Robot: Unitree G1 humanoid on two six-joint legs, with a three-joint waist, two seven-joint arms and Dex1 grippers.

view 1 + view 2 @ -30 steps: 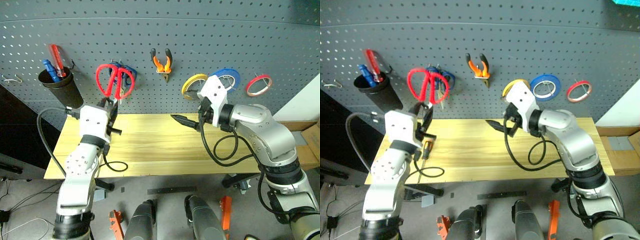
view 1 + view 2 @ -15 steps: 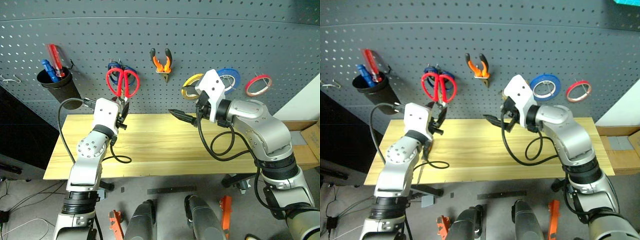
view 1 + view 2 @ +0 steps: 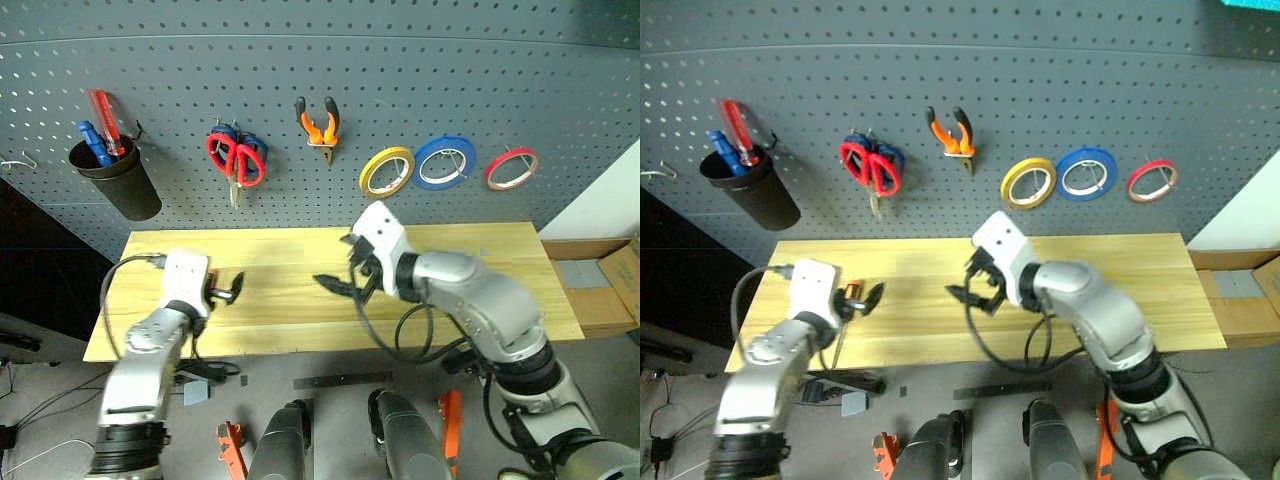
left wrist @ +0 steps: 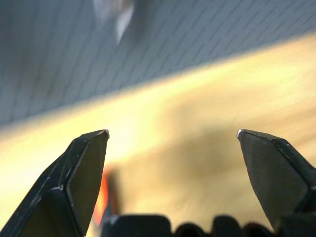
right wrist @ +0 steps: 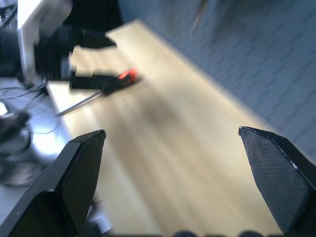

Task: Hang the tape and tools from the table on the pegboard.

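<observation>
On the pegboard (image 3: 400, 70) hang the red-handled scissors (image 3: 237, 158), the orange-and-black pliers (image 3: 320, 122) and, far right, the red tape (image 3: 511, 167). The screwdriver (image 3: 848, 293) lies on the left part of the table (image 3: 480, 270), its orange-and-black handle (image 5: 101, 83) toward the board. My left gripper (image 3: 228, 290) hovers open just over that handle, fingers wide and empty in the left wrist view (image 4: 173, 136). My right gripper (image 3: 335, 282) is open above the table's middle, holding nothing (image 5: 173, 133).
A yellow ring (image 3: 386, 170) and a blue ring (image 3: 445, 160) hang left of the red tape. Blue-handled scissors hang behind the red ones. A black cup (image 3: 115, 178) with red and blue pens hangs at the board's left. A cardboard box (image 3: 625, 270) stands at the right.
My left gripper opened and let go of the red scissors, which now hang on the board, then sank to the table's left. The right gripper came down and moved left.
</observation>
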